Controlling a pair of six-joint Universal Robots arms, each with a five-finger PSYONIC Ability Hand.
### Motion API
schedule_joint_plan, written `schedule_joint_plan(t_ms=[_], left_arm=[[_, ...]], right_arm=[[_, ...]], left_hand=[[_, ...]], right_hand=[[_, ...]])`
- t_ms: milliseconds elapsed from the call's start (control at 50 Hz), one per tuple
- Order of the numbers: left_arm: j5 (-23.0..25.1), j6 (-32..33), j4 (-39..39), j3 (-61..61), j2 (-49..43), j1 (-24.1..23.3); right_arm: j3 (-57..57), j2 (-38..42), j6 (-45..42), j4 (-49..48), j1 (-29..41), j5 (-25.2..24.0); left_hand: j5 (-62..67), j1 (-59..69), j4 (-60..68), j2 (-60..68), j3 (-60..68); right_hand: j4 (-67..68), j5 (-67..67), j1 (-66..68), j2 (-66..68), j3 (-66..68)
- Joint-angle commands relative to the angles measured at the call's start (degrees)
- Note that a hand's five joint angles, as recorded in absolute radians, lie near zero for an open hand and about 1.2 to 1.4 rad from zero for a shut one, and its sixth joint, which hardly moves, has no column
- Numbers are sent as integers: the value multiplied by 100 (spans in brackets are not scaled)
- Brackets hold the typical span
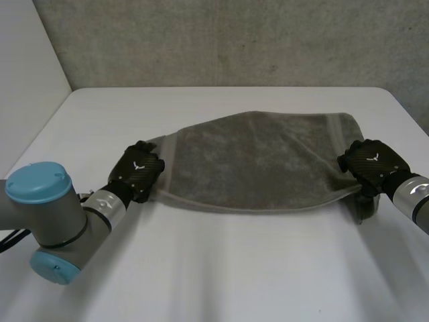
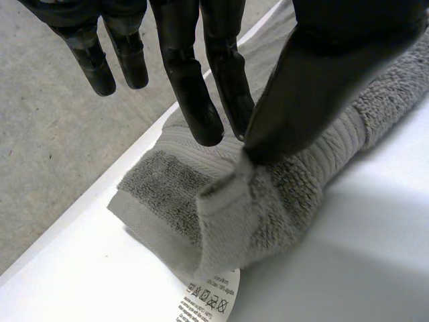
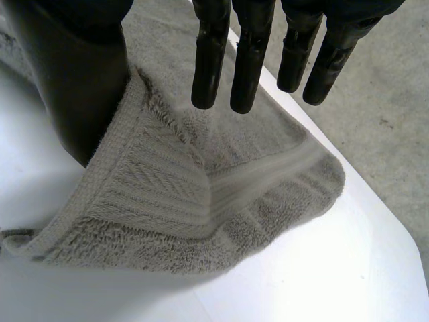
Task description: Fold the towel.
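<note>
A grey towel (image 1: 255, 161) lies folded across the middle of the white table (image 1: 221, 268), stretching between my two hands. My left hand (image 1: 137, 171) is at its left end. In the left wrist view the fingers (image 2: 194, 100) are straight and lifted off the towel (image 2: 268, 201), while the thumb tip (image 2: 268, 141) touches a bunched corner carrying a white care label (image 2: 211, 302). My right hand (image 1: 372, 164) is at the towel's right end. There its straight fingers (image 3: 248, 60) hover over the towel's corner (image 3: 174, 194), and the thumb (image 3: 74, 74) stands at the cloth's edge.
A grey concrete wall (image 1: 221, 40) rises behind the table. The table's far edge runs close beyond both towel ends, with grey floor (image 2: 40, 134) past it. Bare tabletop lies in front of the towel, toward me.
</note>
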Motion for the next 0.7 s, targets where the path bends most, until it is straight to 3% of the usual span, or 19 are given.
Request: schedule_joint_plan(t_ms=[20, 220, 320, 420, 700], left_arm=[[-10, 0, 7, 1, -3, -1], [-10, -9, 7, 10, -3, 17], [-10, 0, -2, 1, -74, 8], [-1, 0, -2, -8, -109, -1], [8, 0, -335, -25, -126, -80]], right_arm=[[18, 142, -5, -29, -118, 22], [-8, 265, -13, -91, -312, 22], [1, 283, 4, -205, -391, 100], [-26, 265, 74, -205, -374, 232], [-272, 283, 707, -170, -330, 347]], left_hand=[[-644, -619, -322, -619, -241], [-1218, -1193, -322, -1192, -241], [-1268, -1243, -322, -1243, -241], [-1268, -1243, -322, -1243, -241], [-1386, -1361, -322, -1361, -241]], right_hand=[[-444, -85, -287, -254, -286], [-444, 101, -102, -69, -286], [-444, 2685, 2483, 2515, -286], [-444, 4419, 4217, 4250, -286], [-444, 4603, 4400, 4433, -286]])
